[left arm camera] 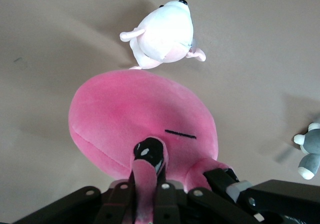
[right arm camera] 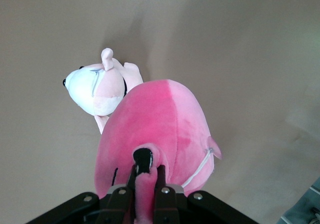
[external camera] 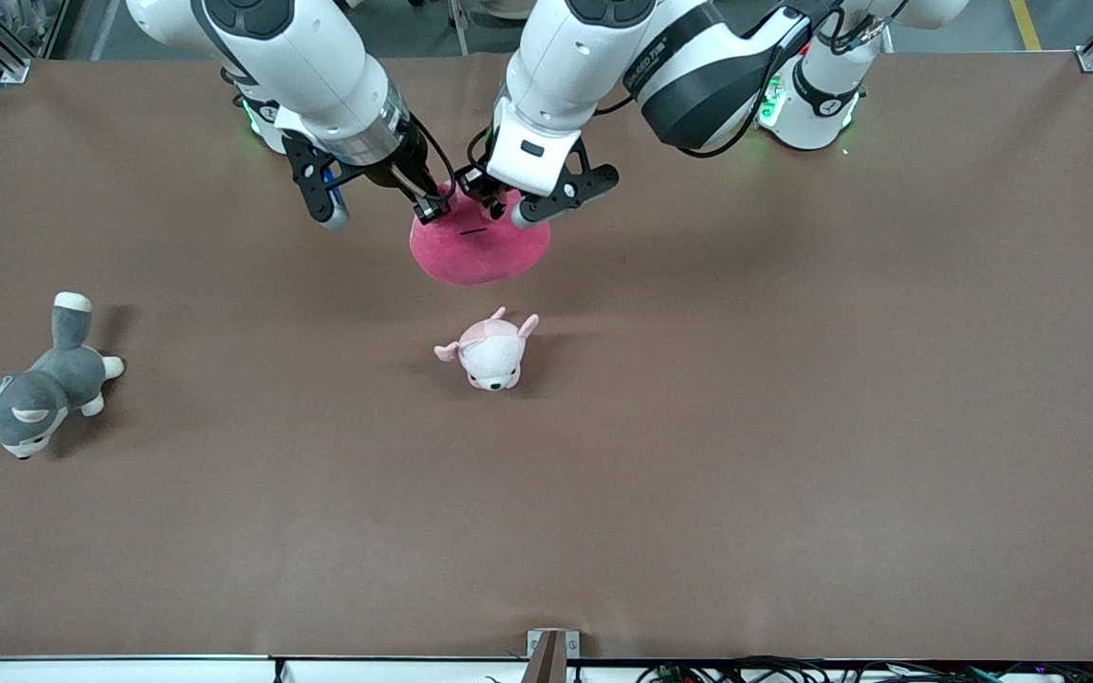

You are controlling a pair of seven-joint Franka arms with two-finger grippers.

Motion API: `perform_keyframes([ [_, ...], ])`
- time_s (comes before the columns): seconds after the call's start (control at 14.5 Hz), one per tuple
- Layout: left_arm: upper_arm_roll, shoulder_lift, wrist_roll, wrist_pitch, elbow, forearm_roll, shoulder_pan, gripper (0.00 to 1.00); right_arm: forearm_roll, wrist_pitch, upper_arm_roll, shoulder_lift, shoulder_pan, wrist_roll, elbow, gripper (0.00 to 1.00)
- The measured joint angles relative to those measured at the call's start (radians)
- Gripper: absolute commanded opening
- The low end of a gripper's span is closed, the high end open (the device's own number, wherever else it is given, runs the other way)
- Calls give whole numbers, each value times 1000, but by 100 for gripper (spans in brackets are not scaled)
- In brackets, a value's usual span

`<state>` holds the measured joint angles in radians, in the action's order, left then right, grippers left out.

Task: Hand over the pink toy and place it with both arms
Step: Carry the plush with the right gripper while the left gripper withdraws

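Three plush toys are in view: one pink toy (external camera: 478,249), one pale pink-and-white plush animal (external camera: 490,352), and one grey-and-white plush dog (external camera: 29,389). Two arms are present, each with one two-finger gripper.

The pink toy is held up in the air over the middle of the table (external camera: 793,427), toward the edge where the arm bases stand. The pale plush animal lies on the table just nearer the front camera than the spot under the pink toy. The grey dog lies near the table edge at the right arm's end, well apart from the other two.

The front view shows all three toys at once and both grippers meeting at the top of the pink toy. The left wrist view shows the pink toy's black eye line (left arm camera: 180,133) and part of the grey dog (left arm camera: 311,151), and the other gripper's black fingertip at the toy beside the left one. The right wrist view shows a seam (right arm camera: 201,168) and a small ear (right arm camera: 215,147) of the pink toy.

The left gripper (external camera: 507,211) is closed on a fold of pink fabric at the toy's top; its finger (left arm camera: 148,156) presses the plush. The right gripper (external camera: 433,207) is likewise clamped on a pinch of the same toy, finger (right arm camera: 143,162) against the fabric. Both grippers hold the pink toy together.
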<state>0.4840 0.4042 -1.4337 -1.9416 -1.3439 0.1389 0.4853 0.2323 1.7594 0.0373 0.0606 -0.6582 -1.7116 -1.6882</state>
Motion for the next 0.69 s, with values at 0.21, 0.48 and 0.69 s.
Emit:
perform_keyframes([
  [0.21, -2, -1, 2, 0, 14, 0, -3, 100, 0, -2, 8, 0, 10, 21, 0, 0],
  [0.48, -26, -20, 39, 1, 29, -30, -13, 100, 0, -93, 17, -1, 108, 217, 0, 0],
  [0.69, -41, -81, 190, 40, 34, -43, -92, 100, 0, -144, 23, -4, 240, 413, -11, 0],
])
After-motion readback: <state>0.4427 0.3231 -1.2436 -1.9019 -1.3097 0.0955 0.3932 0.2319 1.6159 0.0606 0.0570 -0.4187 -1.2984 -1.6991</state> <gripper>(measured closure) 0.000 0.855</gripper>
